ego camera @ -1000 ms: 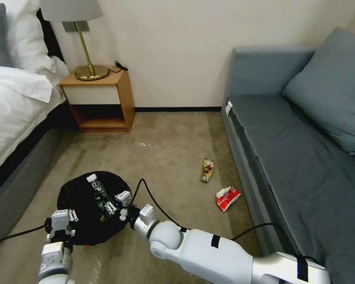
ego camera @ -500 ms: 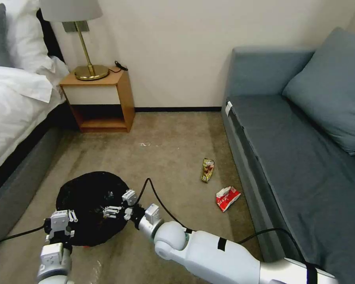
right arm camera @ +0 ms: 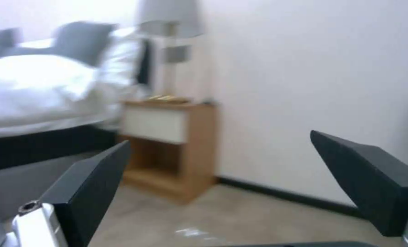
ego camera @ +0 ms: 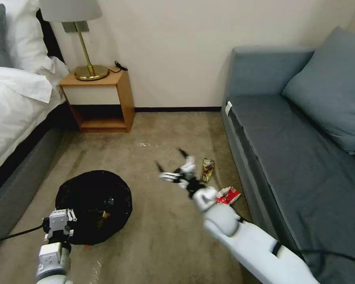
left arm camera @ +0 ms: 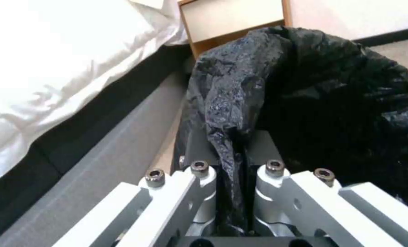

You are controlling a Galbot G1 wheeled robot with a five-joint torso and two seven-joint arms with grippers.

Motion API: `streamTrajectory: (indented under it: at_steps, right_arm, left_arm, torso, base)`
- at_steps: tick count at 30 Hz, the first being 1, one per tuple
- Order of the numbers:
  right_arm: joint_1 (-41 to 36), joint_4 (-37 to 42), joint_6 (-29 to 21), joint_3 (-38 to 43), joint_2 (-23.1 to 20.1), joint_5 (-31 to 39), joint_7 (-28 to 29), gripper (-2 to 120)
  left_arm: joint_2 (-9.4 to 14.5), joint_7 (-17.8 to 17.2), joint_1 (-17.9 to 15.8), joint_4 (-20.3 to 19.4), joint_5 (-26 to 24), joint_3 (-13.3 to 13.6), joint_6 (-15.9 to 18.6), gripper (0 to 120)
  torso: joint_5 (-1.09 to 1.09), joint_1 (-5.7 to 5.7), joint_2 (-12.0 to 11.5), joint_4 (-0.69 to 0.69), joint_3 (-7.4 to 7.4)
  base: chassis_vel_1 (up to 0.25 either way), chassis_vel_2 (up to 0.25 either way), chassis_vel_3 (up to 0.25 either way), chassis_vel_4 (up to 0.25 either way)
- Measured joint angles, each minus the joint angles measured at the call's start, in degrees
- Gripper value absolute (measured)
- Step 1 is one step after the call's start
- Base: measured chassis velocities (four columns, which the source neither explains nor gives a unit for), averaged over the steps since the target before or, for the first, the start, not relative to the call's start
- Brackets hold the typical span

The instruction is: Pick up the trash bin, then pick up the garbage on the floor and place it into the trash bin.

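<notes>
Left gripper (left arm camera: 233, 161) pinches the bin (ego camera: 92, 205) liner at its 7 o'clock rim. Right gripper (ego camera: 170, 163), spread and empty, hovers at 9 o'clock of the yellow-green wrapper (ego camera: 207, 170).

The yellow-green wrapper (ego camera: 208, 170) lies just right of the right gripper (ego camera: 172, 163). The red-white wrapper (ego camera: 228, 195) lies in front of it; the trash bin (ego camera: 91, 197) sits well left.

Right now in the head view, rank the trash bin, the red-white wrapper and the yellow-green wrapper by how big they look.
1. trash bin, clearly largest.
2 and 3. red-white wrapper and yellow-green wrapper: they look about alike. The right arm covers part of the red-white one, so I won't rank them.
</notes>
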Motion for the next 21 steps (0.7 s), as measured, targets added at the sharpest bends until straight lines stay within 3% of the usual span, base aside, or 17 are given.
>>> streamTrajectory:
  at_steps: [5, 9, 11, 21]
  right_arm:
    - [-13.69, 2.24, 4.78, 14.73, 2.92, -8.17, -0.92, 100]
    - [-16.52, 2.70, 5.74, 17.13, 3.88, -9.69, -1.18, 100]
    - [-24.19, 5.14, 6.84, 23.23, 7.04, -11.78, -1.68, 100]
    - [-28.20, 6.61, 6.76, 30.38, 10.65, -15.84, -0.99, 100]
  left_arm:
    - [0.13, -0.01, -0.05, -0.02, -0.25, 0.01, -0.05, 7]
    - [0.20, -0.02, -0.06, -0.02, -0.39, -0.05, -0.07, 7]
    - [0.38, -0.03, -0.08, 0.04, -0.91, -0.20, -0.14, 7]
    - [0.94, -0.05, -0.19, 0.39, -1.20, -0.13, -0.29, 7]
  torso:
    - [0.00, 0.00, 0.00, -0.02, 0.00]
    - [0.01, 0.00, 0.00, -0.02, 0.00]
    - [0.00, 0.00, 0.01, -0.01, 0.00]
    - [-0.02, 0.00, 0.01, 0.00, 0.00]
  base:
    - [0.000, 0.000, 0.000, 0.000]
    - [0.000, 0.000, 0.000, 0.000]
    - [0.000, 0.000, 0.000, 0.000]
    - [0.000, 0.000, 0.000, 0.000]
